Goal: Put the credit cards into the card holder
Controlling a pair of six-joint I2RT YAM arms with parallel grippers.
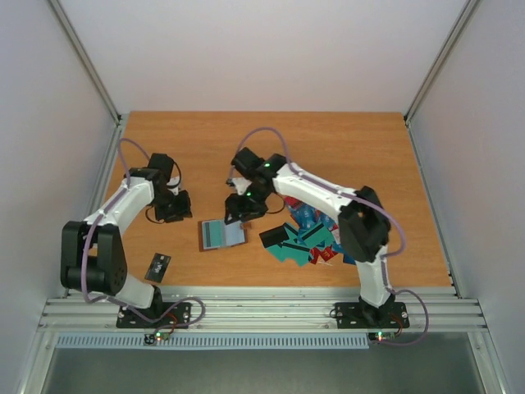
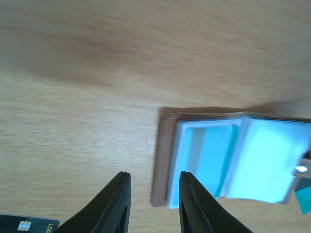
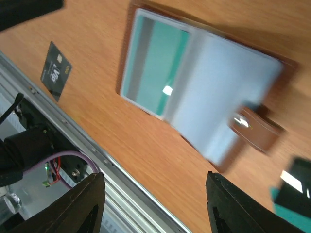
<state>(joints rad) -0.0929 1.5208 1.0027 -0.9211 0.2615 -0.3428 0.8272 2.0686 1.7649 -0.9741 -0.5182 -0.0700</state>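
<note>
Card holder (image 1: 221, 235) lies open at frame centre; left gripper (image 2: 154, 177) jaws slightly parted, empty; right gripper (image 3: 155, 177) jaws wide, empty.

The card holder (image 1: 221, 235) lies open on the table (image 1: 344, 139). My right gripper (image 1: 240, 209) hangs over its far edge, my left gripper (image 1: 174, 205) off to its left. The credit cards (image 1: 305, 240) lie heaped at its right; one black card (image 1: 157, 268) lies alone near my left arm's base.
</note>
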